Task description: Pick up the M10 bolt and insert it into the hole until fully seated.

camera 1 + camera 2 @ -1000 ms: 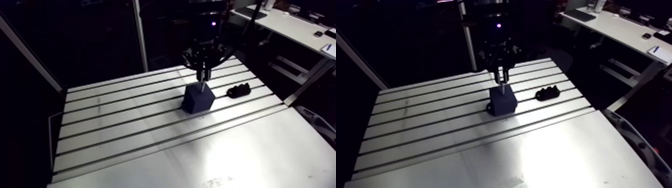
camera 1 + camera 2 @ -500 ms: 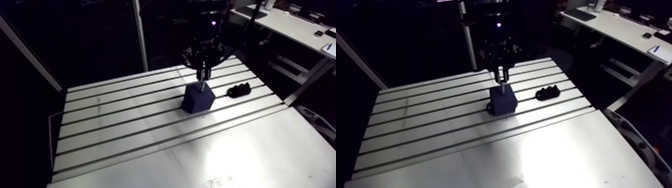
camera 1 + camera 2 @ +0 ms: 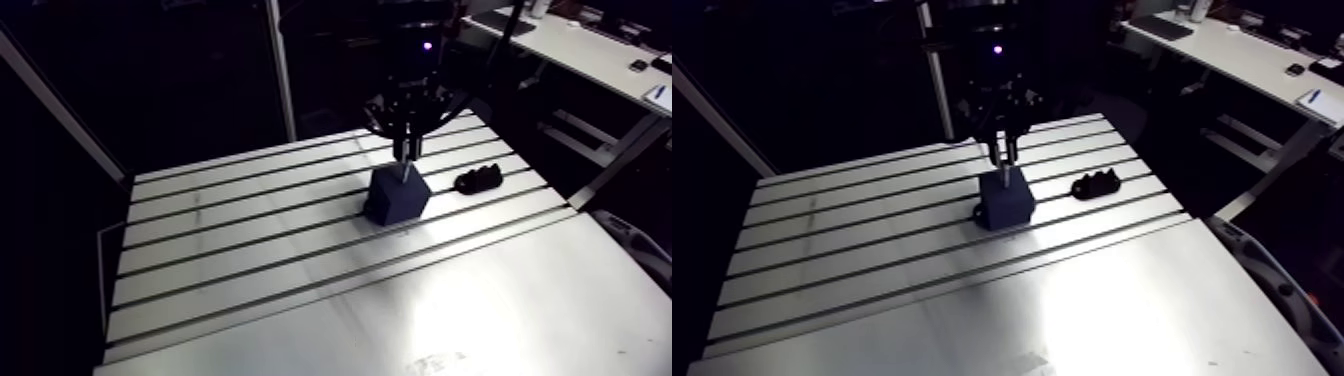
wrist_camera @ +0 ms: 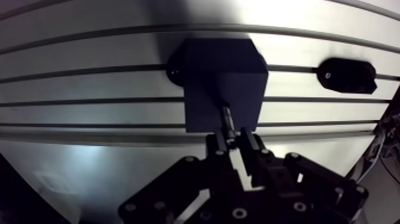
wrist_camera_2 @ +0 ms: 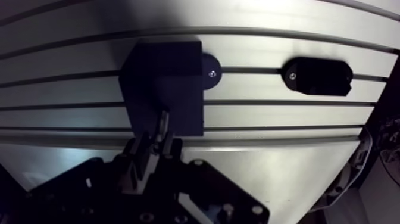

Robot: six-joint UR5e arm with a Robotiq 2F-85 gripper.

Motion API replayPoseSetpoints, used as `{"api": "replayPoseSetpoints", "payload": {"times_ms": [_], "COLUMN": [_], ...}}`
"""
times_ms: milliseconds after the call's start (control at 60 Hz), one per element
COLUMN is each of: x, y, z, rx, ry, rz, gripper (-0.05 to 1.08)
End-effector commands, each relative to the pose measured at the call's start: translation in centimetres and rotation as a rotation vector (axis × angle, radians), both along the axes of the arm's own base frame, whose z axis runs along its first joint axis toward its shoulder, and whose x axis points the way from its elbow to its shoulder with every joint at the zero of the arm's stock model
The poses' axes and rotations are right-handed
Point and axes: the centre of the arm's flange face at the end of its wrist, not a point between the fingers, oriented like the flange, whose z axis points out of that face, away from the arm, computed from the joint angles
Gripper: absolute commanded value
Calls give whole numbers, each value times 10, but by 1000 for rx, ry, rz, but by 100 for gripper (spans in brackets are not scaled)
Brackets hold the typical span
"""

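A dark blue block (image 4: 221, 83) stands on the slotted aluminium table (image 3: 250, 240). My gripper (image 4: 233, 138) hangs straight over the block, shut on the M10 bolt (image 4: 227, 117). The bolt's shank points down at the block's top face, and its tip meets that face. The hole itself is hidden under the bolt. In the arm view the gripper (image 3: 404, 152) sits just above the block (image 3: 396, 196), with the pale bolt (image 3: 403, 172) bridging the short gap between them.
A small black holder (image 3: 478, 181) is fixed to the table beside the block; it also shows in the wrist view (image 4: 346, 76). A round black foot (image 5: 209, 72) sticks out at the block's base. Open slotted surface runs toward the front edge.
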Motion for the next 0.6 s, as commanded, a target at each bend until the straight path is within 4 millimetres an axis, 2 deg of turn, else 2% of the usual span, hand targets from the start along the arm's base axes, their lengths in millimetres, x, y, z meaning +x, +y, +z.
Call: {"api": "replayPoseSetpoints", "payload": {"times_ms": [17, 600], "x": [0, -2], "y": [0, 0], "z": [-1, -1], "rx": [0, 1], "ry": [-1, 1], "rz": [0, 0], "gripper": [108, 108]}}
